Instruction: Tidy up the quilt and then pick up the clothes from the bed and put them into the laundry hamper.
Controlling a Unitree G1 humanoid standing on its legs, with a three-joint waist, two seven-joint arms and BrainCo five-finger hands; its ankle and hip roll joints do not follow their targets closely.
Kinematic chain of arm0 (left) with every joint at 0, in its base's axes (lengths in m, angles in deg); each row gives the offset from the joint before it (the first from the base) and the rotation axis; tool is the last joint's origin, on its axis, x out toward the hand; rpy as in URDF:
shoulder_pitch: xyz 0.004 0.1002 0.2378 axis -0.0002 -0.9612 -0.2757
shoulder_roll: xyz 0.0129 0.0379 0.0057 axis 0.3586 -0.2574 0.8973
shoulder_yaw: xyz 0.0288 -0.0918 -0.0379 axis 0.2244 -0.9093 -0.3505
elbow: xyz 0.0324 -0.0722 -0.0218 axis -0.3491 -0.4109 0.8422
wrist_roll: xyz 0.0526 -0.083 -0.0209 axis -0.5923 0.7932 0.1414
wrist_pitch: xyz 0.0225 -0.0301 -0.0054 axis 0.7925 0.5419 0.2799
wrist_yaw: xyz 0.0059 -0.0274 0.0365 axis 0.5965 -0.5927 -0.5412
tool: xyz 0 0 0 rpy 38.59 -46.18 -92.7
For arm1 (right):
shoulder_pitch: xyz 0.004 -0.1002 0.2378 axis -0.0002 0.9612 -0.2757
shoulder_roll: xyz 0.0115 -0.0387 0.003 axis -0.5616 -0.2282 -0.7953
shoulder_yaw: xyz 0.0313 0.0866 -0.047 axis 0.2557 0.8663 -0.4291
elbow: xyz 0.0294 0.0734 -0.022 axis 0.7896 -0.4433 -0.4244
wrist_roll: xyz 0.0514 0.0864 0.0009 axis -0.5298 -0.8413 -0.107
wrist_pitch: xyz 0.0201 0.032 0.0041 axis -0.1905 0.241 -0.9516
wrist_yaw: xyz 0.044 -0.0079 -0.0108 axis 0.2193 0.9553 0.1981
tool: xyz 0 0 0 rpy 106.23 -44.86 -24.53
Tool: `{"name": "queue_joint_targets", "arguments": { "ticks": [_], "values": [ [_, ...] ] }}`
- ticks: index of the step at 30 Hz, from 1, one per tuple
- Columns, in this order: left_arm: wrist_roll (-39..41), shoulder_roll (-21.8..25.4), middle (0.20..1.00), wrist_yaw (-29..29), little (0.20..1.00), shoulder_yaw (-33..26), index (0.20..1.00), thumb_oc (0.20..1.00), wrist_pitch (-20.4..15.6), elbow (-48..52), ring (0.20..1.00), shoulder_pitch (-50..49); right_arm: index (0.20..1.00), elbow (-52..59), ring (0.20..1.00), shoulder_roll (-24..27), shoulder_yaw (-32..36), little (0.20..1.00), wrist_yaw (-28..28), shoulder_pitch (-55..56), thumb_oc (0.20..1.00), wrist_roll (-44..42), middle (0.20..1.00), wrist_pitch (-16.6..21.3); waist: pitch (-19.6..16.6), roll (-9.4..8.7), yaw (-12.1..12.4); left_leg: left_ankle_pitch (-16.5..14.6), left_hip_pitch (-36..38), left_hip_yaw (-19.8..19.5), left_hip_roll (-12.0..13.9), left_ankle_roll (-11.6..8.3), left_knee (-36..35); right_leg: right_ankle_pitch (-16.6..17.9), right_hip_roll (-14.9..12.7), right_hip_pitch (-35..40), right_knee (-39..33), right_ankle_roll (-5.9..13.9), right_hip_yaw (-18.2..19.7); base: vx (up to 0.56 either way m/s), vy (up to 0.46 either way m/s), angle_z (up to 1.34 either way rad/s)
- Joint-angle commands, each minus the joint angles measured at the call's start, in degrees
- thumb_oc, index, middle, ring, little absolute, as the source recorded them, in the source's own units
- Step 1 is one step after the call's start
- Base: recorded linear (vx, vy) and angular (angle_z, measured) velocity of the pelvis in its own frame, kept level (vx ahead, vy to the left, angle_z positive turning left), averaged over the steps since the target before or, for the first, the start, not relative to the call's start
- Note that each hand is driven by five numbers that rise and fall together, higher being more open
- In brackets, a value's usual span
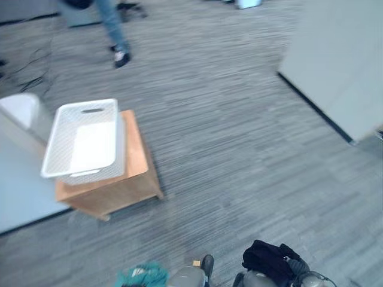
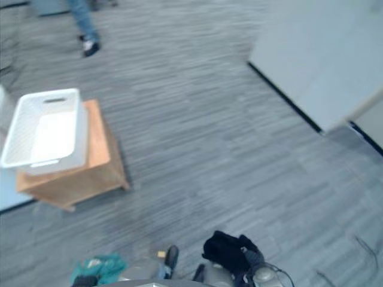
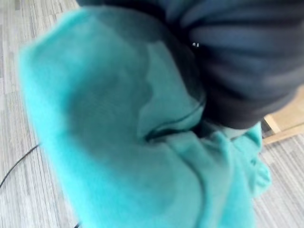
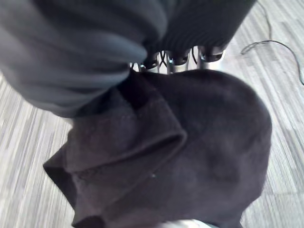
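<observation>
Carpet (image 1: 239, 149) below both cloth-laden hands.

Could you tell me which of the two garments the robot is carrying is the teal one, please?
The teal garment hangs from the left hand; the one held in the right hand is a black garment.
</observation>
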Motion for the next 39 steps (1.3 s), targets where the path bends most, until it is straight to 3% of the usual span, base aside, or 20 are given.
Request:
{"name": "queue_joint_targets", "arguments": {
  "ticks": [1, 4, 6, 7, 8, 11, 12, 13, 14, 15, 16, 17, 19, 22, 25, 29, 30, 31, 35, 39],
  "values": [
    [-1.97, 2.95, 0.200, -1.58, 0.200, 2.27, 0.200, 0.200, -1.15, 1.32, 0.200, 2.85, 0.200, 4.65, 0.200, 1.13, 2.77, 0.200, 0.87, -3.66, 0.200, -1.04, 0.200, 1.65, 2.13, -4.60, -0.12, -2.96, 5.68, -3.34, -1.45, -7.14, -5.69, 9.75, -2.30, 2.71, -18.24, 1.97, 4.58, 0.63, -0.271, 1.88],
    [-4.11, 3.67, 0.200, -1.69, 0.200, 2.87, 0.200, 0.200, -0.67, 0.78, 0.200, 4.92, 0.200, 2.42, 0.200, 1.40, 2.53, 0.200, 0.96, -4.32, 0.200, -1.10, 0.200, 0.65, 2.19, -5.36, -4.38, -6.86, 11.39, -8.57, 0.55, -9.08, -6.41, 14.66, 1.44, -0.35, -32.61, 4.70, 15.47, 0.76, -0.235, 1.59],
    [-2.84, 2.72, 0.200, -1.37, 0.200, 2.69, 0.200, 0.200, -1.63, 0.65, 0.200, 4.21, 0.200, 1.35, 0.200, 0.88, 2.49, 0.200, 0.20, -4.45, 0.200, -1.03, 0.200, 0.44, 1.79, -5.98, -4.53, -8.13, 11.82, -9.75, 0.17, -9.43, -5.07, 14.67, 0.95, 0.32, -32.00, 4.37, 16.25, 0.61, -0.181, 1.46],
    [-1.67, 1.90, 0.200, -1.35, 0.200, 1.40, 0.200, 0.200, -1.70, 0.17, 0.200, 2.27, 0.200, 2.26, 0.200, 0.36, 1.72, 0.200, -0.28, -4.21, 0.200, -0.34, 0.200, 0.72, 0.86, -5.69, -4.08, -8.68, 11.39, -8.52, 1.22, -10.15, 3.42, 13.86, 1.83, 2.12, -29.17, 2.87, 17.43, 0.62, -0.182, 0.66],
    [-1.67, 1.93, 0.200, -1.35, 0.200, 1.39, 0.200, 0.200, -1.70, 0.18, 0.200, 2.28, 0.200, 2.26, 0.200, 0.34, 1.72, 0.200, -0.29, -4.22, 0.200, -0.34, 0.200, 0.72, 0.75, -5.88, -4.17, -8.53, 11.11, -8.60, 0.96, -10.14, 3.52, 13.96, 1.58, 1.93, -29.21, 2.94, 17.43, 0.64, -0.169, 0.44],
    [0.64, 1.96, 0.200, -1.13, 0.200, 0.03, 0.200, 0.200, -1.95, 0.93, 0.200, 1.57, 0.200, 5.03, 0.200, 0.77, 1.00, 0.200, 0.31, -6.61, 0.200, -1.30, 0.200, 1.81, 3.71, -5.96, -1.18, 0.87, -1.56, -2.67, -0.79, -13.03, 27.94, 11.71, 1.00, 7.60, -29.59, 0.57, 15.93, 0.32, -0.149, 0.38],
    [1.02, 2.18, 0.200, -1.12, 0.200, -0.05, 0.200, 0.200, -1.91, 1.35, 0.200, 1.51, 0.200, 5.04, 0.200, 0.94, 0.82, 0.200, 0.39, -7.20, 0.200, -1.78, 0.200, 1.71, 4.45, -6.98, -0.52, 0.57, -5.92, 1.47, -1.06, -11.62, 32.47, 10.92, 0.16, 9.53, -30.46, -0.24, 15.09, 0.16, -0.169, 0.32],
    [1.02, 2.18, 0.200, -1.12, 0.200, -0.04, 0.200, 0.200, -1.90, 1.37, 0.200, 1.52, 0.200, 5.02, 0.200, 0.94, 0.82, 0.200, 0.39, -7.22, 0.200, -1.79, 0.200, 1.72, 4.41, -6.68, -0.42, 0.10, -6.28, 1.53, -0.83, -11.57, 33.25, 10.92, 0.46, 9.45, -30.43, -0.21, 15.13, 0.47, -0.266, 0.42],
    [1.81, 2.77, 0.200, -1.31, 0.200, -0.21, 0.200, 0.200, -2.27, 2.18, 0.200, 1.35, 0.200, 4.57, 0.200, 1.51, 0.36, 0.200, 0.47, -7.59, 0.200, -2.06, 0.200, 1.30, 5.31, -6.87, 1.70, -3.42, -14.55, 12.42, 0.80, -10.26, 31.09, 8.25, -0.41, 15.68, -34.14, -0.55, 10.93, 0.39, -0.164, 0.50],
    [1.81, 2.77, 0.200, -1.31, 0.200, -0.21, 0.200, 0.200, -2.27, 2.18, 0.200, 1.35, 0.200, 4.57, 0.200, 1.51, 0.36, 0.200, 0.47, -7.59, 0.200, -2.06, 0.200, 1.30, 5.31, -6.87, 1.70, -3.42, -14.55, 12.42, 0.80, -10.26, 31.09, 8.25, -0.41, 15.68, -34.14, -0.55, 10.93, 0.75, -0.173, 0.26],
    [0.99, 2.84, 0.200, -1.51, 0.200, -0.01, 0.200, 0.200, -2.37, 2.33, 0.200, 0.92, 0.200, 3.81, 0.200, 1.39, 0.52, 0.200, 0.58, -7.10, 0.200, -1.95, 0.200, 1.14, 3.88, -6.82, 1.95, -3.82, -15.92, 17.99, 1.00, -9.49, 19.07, 6.16, -0.55, 18.81, -36.11, 0.08, 8.87, 0.74, 0.078, 1.15],
    [0.31, 3.22, 0.200, -1.83, 0.200, -0.29, 0.200, 0.200, -2.23, 2.51, 0.200, 0.24, 0.200, 3.63, 0.200, 1.01, 0.81, 0.200, 0.54, -6.34, 0.200, -2.06, 0.200, 1.19, 2.26, -5.94, 1.93, 0.13, -14.67, 24.00, 2.57, -9.77, 6.59, 4.07, 0.40, 21.79, -36.81, 0.70, 6.93, 0.88, 0.101, 1.44],
    [-0.04, 3.78, 0.200, -1.90, 0.200, -0.76, 0.200, 0.200, -1.96, 1.96, 0.200, -0.12, 0.200, 2.66, 0.200, -0.41, 1.16, 0.200, 0.59, -5.60, 0.200, -1.81, 0.200, 0.92, 0.34, -6.57, 2.22, 1.11, -11.87, 28.10, 2.69, -8.32, 1.17, 3.19, -0.26, 23.86, -31.98, 2.06, 4.30, 0.78, 0.215, 0.94],
    [-0.75, 4.51, 0.200, -1.96, 0.200, -0.65, 0.200, 0.200, -1.04, 0.66, 0.200, -0.46, 0.200, 3.93, 0.200, -1.85, 0.86, 0.200, 0.04, -4.70, 0.200, -0.45, 0.200, 0.71, 0.35, -6.41, -0.44, -0.92, -5.34, 25.39, -0.05, -5.50, -1.61, 12.43, -5.16, 16.56, -8.19, 5.37, 2.68, 0.53, 0.256, 0.61],
    [-1.20, 5.46, 0.200, -1.94, 0.200, -0.03, 0.200, 0.200, -0.94, 1.07, 0.200, 0.09, 0.200, 6.23, 0.200, -2.14, 0.28, 0.200, 0.09, -4.81, 0.200, -0.12, 0.200, 0.84, 1.55, -3.97, -3.57, -1.16, 1.20, 21.19, 1.41, -5.17, -6.34, 13.67, -5.06, 6.83, 5.55, 3.58, 5.49, 0.43, 0.075, 0.80],
    [-1.37, 6.24, 0.200, -2.31, 0.200, 2.18, 0.200, 0.200, -1.84, 2.84, 0.200, 1.93, 0.200, 7.07, 0.200, -2.02, -0.34, 0.200, 0.32, -5.24, 0.200, -0.31, 0.200, 0.75, 3.12, -3.91, -5.70, -1.75, 4.50, 14.82, 2.66, -7.10, -7.42, 10.39, -3.78, 1.63, -7.98, 2.45, 6.91, 0.43, -0.216, 1.47],
    [-1.33, 6.57, 0.200, -2.52, 0.200, 2.84, 0.200, 0.200, -2.37, 3.92, 0.200, 3.40, 0.200, 6.46, 0.200, -1.90, -0.14, 0.200, 0.43, -5.78, 0.200, -0.88, 0.200, 0.51, 3.18, -5.01, -7.12, -2.76, 5.90, 11.15, 2.86, -8.82, -8.16, 12.15, -2.28, 1.30, -24.77, 3.74, 12.53, 0.65, -0.443, 1.12],
    [-1.62, 6.42, 0.200, -2.30, 0.200, 3.04, 0.200, 0.200, -2.42, 4.42, 0.200, 3.95, 0.200, 6.17, 0.200, -1.83, 0.10, 0.200, 0.39, -5.81, 0.200, -1.09, 0.200, 0.22, 3.29, -5.26, -7.67, -3.36, 6.28, 9.02, 3.06, -9.47, -8.23, 13.39, -1.46, 0.90, -29.25, 4.45, 16.28, 0.48, -0.347, 1.45],
    [-2.67, 6.51, 0.200, -2.62, 0.200, 4.02, 0.200, 0.200, -2.55, 4.69, 0.200, 4.20, 0.200, 5.12, 0.200, -1.22, -0.64, 0.200, 0.41, -6.36, 0.200, -0.46, 0.200, 0.18, 3.28, -6.65, -7.84, -5.67, 5.40, 6.40, 2.87, -10.20, -4.45, 14.80, -0.82, 1.82, -31.81, 3.52, 21.03, 0.35, -0.303, 1.43],
    [-1.40, 4.80, 0.200, -2.62, 0.200, 4.07, 0.200, 0.200, -2.57, 5.60, 0.200, 3.90, 0.200, 4.09, 0.200, -0.64, -1.28, 0.200, 0.86, -7.58, 0.200, 0.56, 0.200, -0.12, 3.34, -5.59, -7.52, -5.39, 2.56, 6.15, 2.25, -11.04, -1.48, 14.88, -1.43, 3.82, -33.77, 2.77, 17.06, 0.13, -0.144, 0.90]
  ]
}}
